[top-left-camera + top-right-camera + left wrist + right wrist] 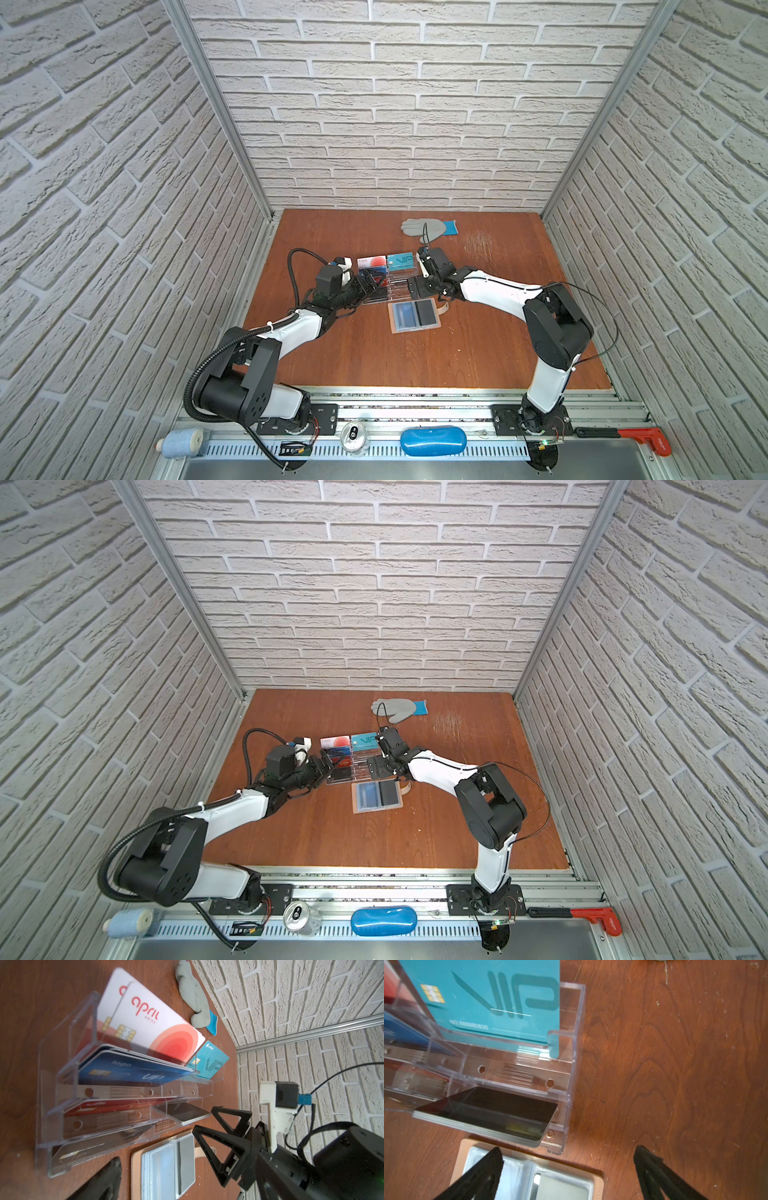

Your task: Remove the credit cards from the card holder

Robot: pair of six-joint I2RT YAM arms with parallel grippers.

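Nearest to us, on the metal rail at the front, lie a blue case (432, 441), a can (354, 435) and a roll of thread (183, 442). Beyond them, on the wooden table (478, 345), the card holder (413, 316) (377, 796) lies open and flat near the middle. It sits just in front of a clear stand (58, 1076). We see its tan-pink cover (464, 1147) edging grey-blue sleeve pages, with a dark pane on one page and a strap poking out on the right side. A grey rectangle shows through one sleeve (186, 1159).

The credit cards stand in the clear stand: white ones with a red circle (158, 1022), a teal one (488, 1001), blue ones (128, 1072), a red one (104, 1106) and a black stack (492, 1113).

The right gripper (568, 1150) hangs spread wide and holds nothing. One of its fingers (483, 1174) is over the card holder and the other is over bare wood. The left gripper (374, 286) is at the stand's left end, also spread wide, with nothing in it that we can see. A grey glove (428, 228) lies far back.
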